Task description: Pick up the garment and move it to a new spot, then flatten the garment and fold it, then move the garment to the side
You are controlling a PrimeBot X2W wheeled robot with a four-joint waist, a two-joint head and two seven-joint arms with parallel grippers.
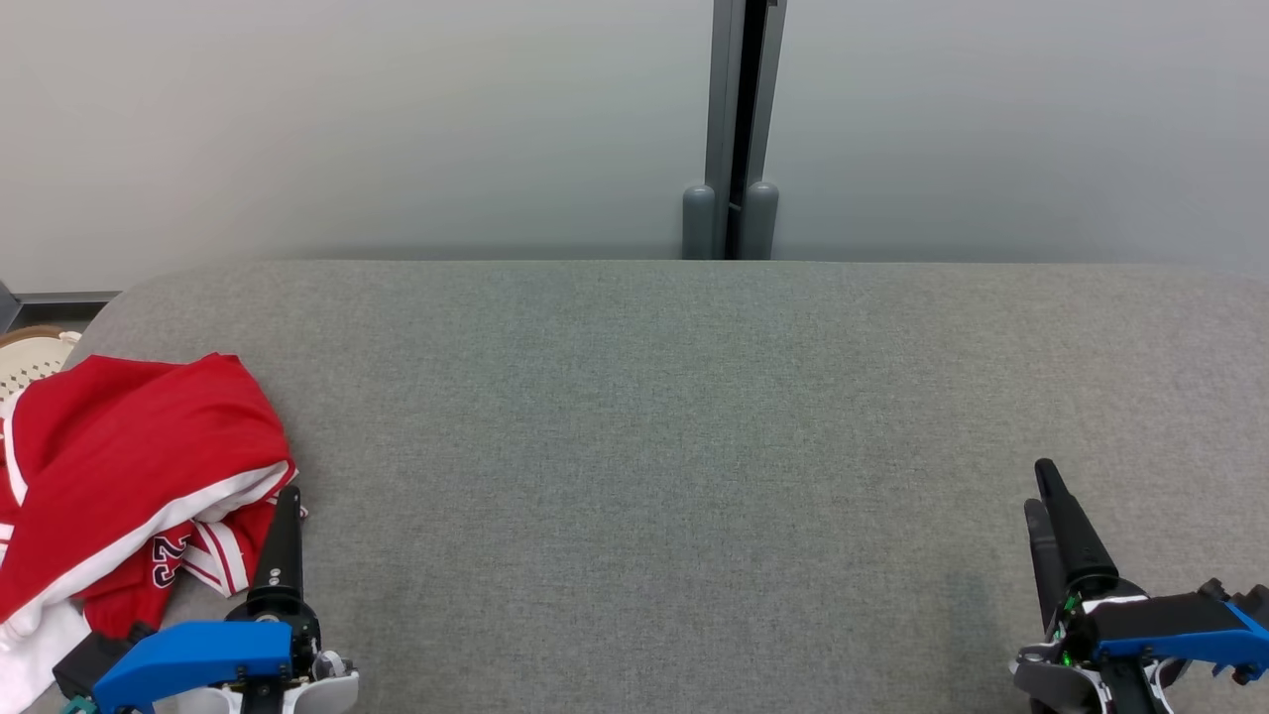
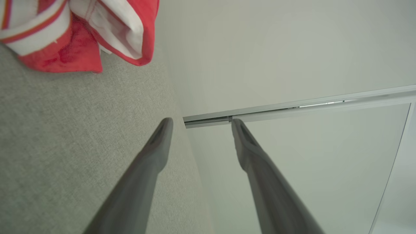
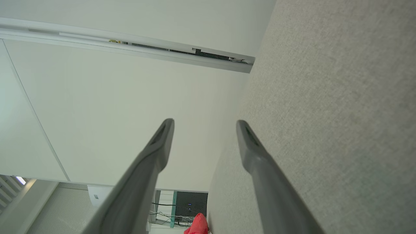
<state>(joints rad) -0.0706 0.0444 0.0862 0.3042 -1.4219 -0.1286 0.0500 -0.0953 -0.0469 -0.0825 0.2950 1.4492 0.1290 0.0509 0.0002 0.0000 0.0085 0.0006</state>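
Observation:
The garment (image 1: 129,466), a red jersey with white trim, lies crumpled at the left end of the grey fabric table (image 1: 644,446). My left gripper (image 1: 286,501) hovers at the lower left, just beside the garment's right edge. In the left wrist view this gripper (image 2: 201,122) is open, with nothing between its fingers, and the garment (image 2: 81,48) sits up and to the left of them. My right gripper (image 1: 1038,486) stands at the lower right, far from the garment. The right wrist view shows it (image 3: 204,122) open and empty, with a bit of the garment (image 3: 196,226) far off.
A pale perforated basket (image 1: 30,362) sits beyond the table's left end, partly behind the garment. A pale wall with a grey upright post (image 1: 734,129) rises behind the table's far edge. Bare grey fabric stretches between the two grippers.

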